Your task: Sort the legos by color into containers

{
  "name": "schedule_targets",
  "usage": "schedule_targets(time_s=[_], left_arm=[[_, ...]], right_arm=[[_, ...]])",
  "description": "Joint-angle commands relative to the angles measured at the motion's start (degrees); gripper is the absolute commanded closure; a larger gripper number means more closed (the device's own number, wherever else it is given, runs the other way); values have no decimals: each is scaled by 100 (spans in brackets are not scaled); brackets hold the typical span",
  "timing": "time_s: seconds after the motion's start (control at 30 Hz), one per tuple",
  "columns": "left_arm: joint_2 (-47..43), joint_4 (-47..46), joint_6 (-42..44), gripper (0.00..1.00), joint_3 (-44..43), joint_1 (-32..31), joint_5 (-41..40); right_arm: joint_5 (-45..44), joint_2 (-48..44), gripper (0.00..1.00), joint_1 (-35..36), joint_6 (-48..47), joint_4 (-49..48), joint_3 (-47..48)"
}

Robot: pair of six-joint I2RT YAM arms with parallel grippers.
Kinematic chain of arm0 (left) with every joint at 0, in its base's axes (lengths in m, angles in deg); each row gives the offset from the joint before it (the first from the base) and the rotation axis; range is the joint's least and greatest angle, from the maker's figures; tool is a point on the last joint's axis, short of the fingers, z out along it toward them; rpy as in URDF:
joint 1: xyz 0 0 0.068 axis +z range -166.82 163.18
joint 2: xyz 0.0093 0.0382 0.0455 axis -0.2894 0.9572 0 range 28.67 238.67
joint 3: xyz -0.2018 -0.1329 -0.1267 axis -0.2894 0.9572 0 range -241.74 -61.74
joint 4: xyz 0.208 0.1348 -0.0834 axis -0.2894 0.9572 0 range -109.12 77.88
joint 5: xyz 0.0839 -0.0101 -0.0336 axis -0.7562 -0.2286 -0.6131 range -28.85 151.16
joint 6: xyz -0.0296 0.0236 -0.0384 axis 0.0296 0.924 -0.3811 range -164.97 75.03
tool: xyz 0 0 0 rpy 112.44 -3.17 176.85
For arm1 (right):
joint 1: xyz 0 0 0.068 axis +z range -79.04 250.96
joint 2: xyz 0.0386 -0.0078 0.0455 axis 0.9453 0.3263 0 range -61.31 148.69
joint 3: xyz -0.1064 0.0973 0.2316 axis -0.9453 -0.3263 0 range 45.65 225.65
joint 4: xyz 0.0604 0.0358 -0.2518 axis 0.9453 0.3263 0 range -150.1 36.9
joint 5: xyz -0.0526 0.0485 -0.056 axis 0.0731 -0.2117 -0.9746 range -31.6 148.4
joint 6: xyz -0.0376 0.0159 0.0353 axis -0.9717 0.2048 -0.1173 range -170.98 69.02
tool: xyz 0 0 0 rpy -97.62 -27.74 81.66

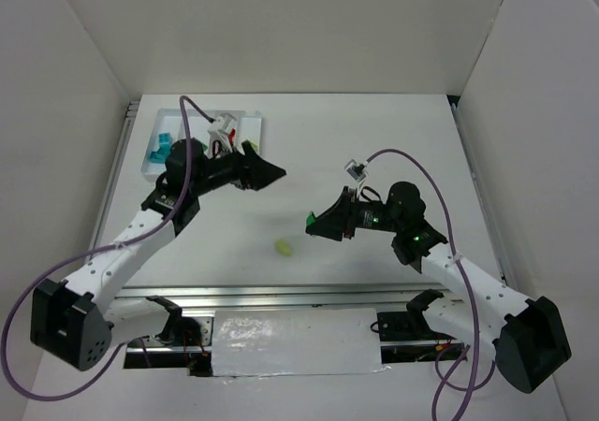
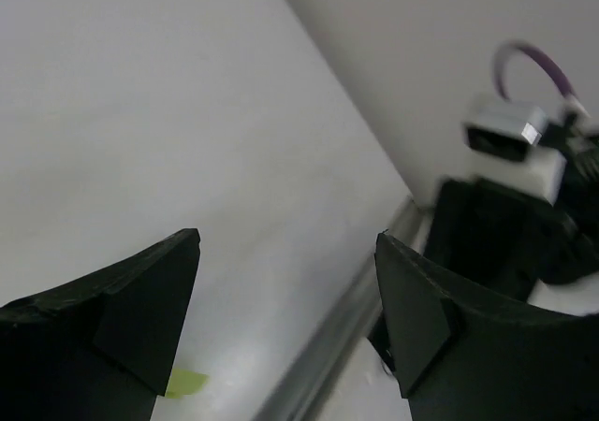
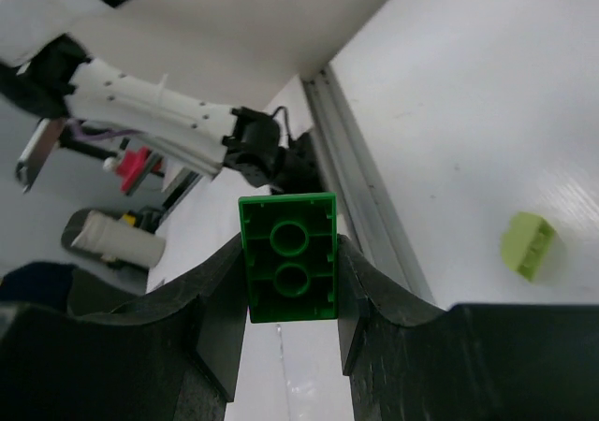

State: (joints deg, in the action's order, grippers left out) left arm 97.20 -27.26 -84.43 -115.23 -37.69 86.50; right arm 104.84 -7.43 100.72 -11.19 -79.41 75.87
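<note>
My right gripper (image 1: pixel 314 223) is shut on a green lego (image 1: pixel 310 219) and holds it above the table's middle. In the right wrist view the green lego (image 3: pixel 288 257) stands pinched between both fingers, hollow underside toward the camera. A yellow-green lego (image 1: pixel 283 247) lies loose on the table, left of and nearer than the right gripper. It also shows in the right wrist view (image 3: pixel 527 243) and the left wrist view (image 2: pixel 187 382). My left gripper (image 1: pixel 271 171) is open and empty, just right of the white tray (image 1: pixel 167 115). The tray holds teal legos (image 1: pixel 161 148) and a red lego (image 1: pixel 229 133). My left arm hides part of the tray.
White walls enclose the table at the back and on both sides. A metal rail (image 1: pixel 281 295) runs along the table's near edge. Purple cables (image 1: pixel 192 126) loop over both arms. The right arm's wrist camera (image 2: pixel 505 131) shows in the left wrist view.
</note>
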Motion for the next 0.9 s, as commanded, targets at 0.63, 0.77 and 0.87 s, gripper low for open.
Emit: schedule_targets(time_s=[0.63,0.77,0.87], left_arm=[[-983,-1814,-545,30,1034,-1904,2001],[-868,-1814,-632,31,973,-1922,1931],[-772,-1866,-685,38,902,-1948,1948]], right_arm=[[1122,-195,100,461,134,-1233,256],[947,-142,100,548,-23,-919,344],[640,-133,100,619,-270,-619,432]])
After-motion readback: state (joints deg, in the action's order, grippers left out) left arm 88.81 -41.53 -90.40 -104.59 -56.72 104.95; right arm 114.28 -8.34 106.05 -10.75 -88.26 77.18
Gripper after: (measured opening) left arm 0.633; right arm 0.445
